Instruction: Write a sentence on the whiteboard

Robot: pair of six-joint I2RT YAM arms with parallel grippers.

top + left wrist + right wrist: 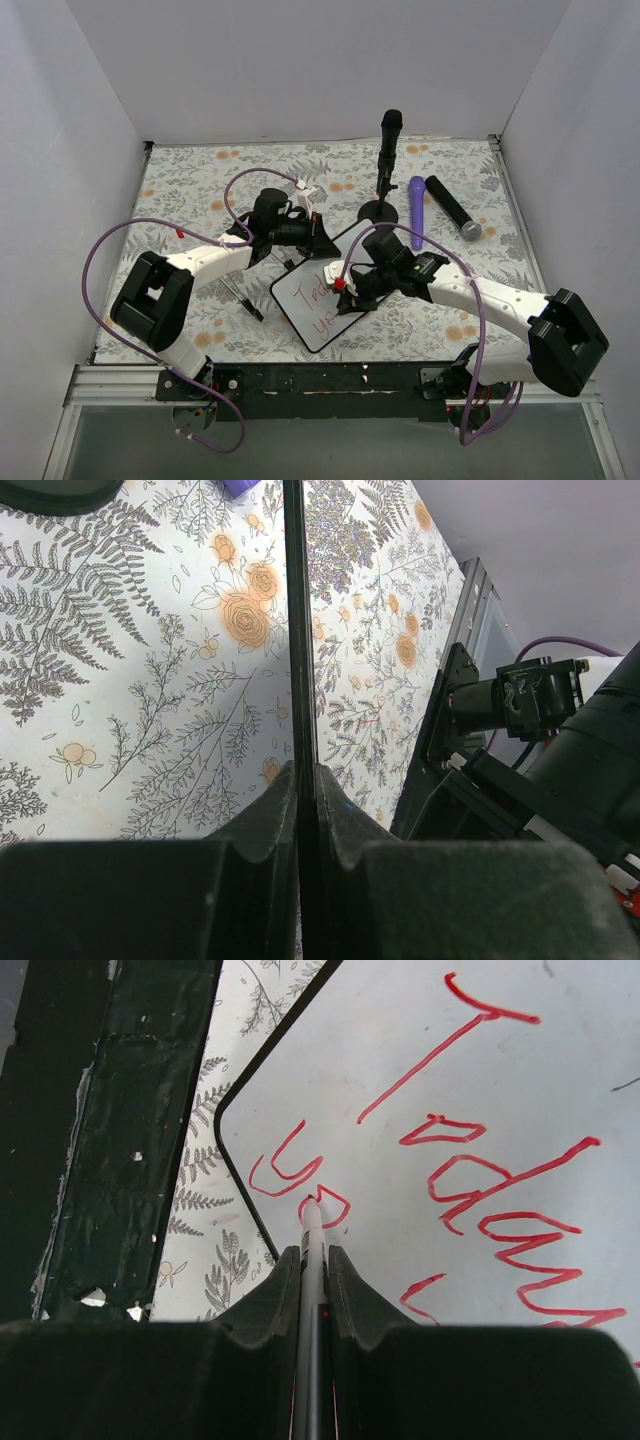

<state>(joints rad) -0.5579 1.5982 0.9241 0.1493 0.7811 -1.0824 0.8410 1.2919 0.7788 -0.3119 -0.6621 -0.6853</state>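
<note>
From the top cam the right gripper (350,290) sits over the whiteboard (295,300), so most of the sentence (316,292) is covered. Only the starts of two lines show, too tiny to read properly. The right wrist cam chops the words off at its right edge, and the fingers (265,1305) swallow the marker (312,1225) body. The left wrist cam sees the board edge-on, face unseen. A purple thing (243,486), maybe a pen, is cut off up top.

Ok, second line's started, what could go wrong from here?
The left gripper pinches only the thin edge of the whiteboard, so pressing down might pivot or slip the board. The marker tip sits on the second line of the sentence near the board's corner, and the right gripper hides what lies ahead; strokes could crowd the line above.
</note>
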